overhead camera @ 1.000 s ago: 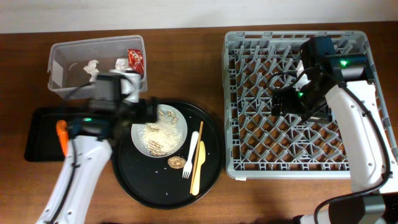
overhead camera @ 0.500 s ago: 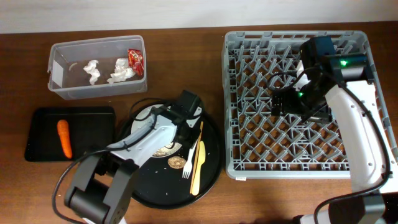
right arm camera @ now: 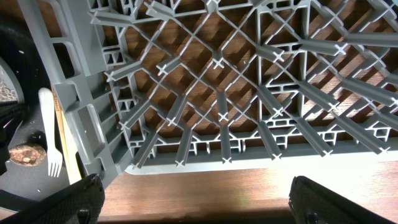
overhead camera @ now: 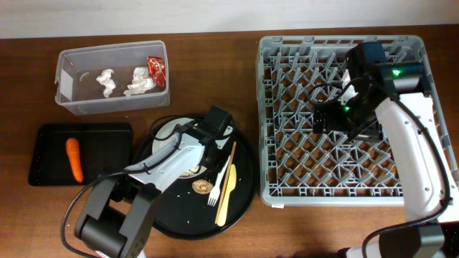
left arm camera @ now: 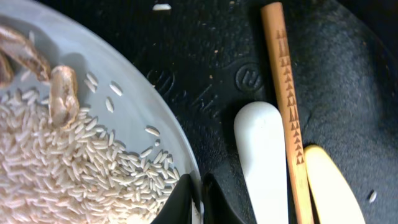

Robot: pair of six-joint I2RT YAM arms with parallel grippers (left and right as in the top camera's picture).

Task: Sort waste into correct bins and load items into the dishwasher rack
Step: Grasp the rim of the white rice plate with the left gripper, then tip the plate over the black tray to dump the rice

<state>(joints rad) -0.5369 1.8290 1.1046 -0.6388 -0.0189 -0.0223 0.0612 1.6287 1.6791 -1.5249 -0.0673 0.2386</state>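
Observation:
My left gripper [overhead camera: 210, 153] is shut on the right rim of the white plate [left arm camera: 134, 102]; in the left wrist view its black jaws pinch the edge. The plate [overhead camera: 166, 132] holds rice grains [left arm camera: 74, 168] and brown scraps [left arm camera: 62, 102], and my arm hides most of it from overhead. A white fork [overhead camera: 217, 183], a pale yellow utensil [overhead camera: 228, 190] and a brown food lump [overhead camera: 201, 187] lie on the round black tray [overhead camera: 244, 190]. My right gripper [right arm camera: 199, 208] hangs open above the grey dishwasher rack [overhead camera: 287, 195].
The clear tub [overhead camera: 66, 75] at the back left holds two crumpled napkins [overhead camera: 107, 80] and a red wrapper [overhead camera: 155, 68]. A carrot [overhead camera: 73, 159] lies in the shallow black tray [overhead camera: 43, 172]. A patterned wooden stick [left arm camera: 286, 106] lies beside the fork handle [left arm camera: 264, 168].
My left arm swung from the bins on the left over to the plate's right edge, and its jaws closed on the rim. The right arm has not moved.

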